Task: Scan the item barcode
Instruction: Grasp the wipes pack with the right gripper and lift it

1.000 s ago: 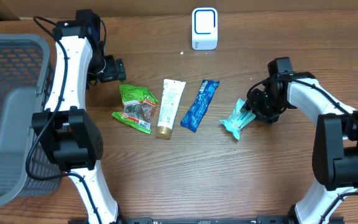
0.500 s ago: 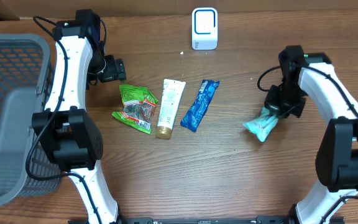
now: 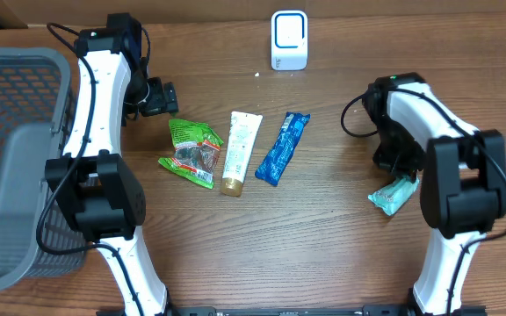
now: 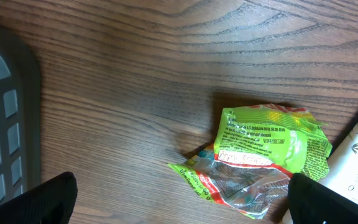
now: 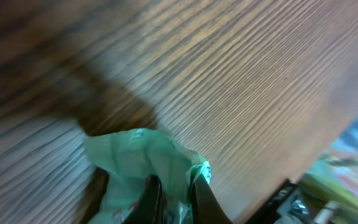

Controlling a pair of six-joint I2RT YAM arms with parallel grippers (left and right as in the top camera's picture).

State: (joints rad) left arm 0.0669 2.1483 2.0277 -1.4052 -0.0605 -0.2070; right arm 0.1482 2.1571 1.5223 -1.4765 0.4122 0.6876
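Packet (image 3: 393,195), mint green, is clamped between the closed fingers of the right end effector (image 5: 176,194) at the right side of the surface (image 3: 323,254), well apart from the white scanner (image 3: 289,39) at the far edge. Left end effector (image 3: 158,96) stands wide open and holds nothing, near a green snack bag (image 4: 266,149) and beside the grey basket (image 3: 16,132).

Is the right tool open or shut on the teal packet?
Shut on it: the right tool pinches the teal packet in the wrist view.

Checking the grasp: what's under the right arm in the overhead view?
The teal packet pokes out beneath the right arm; its held end and the jaws are covered there.
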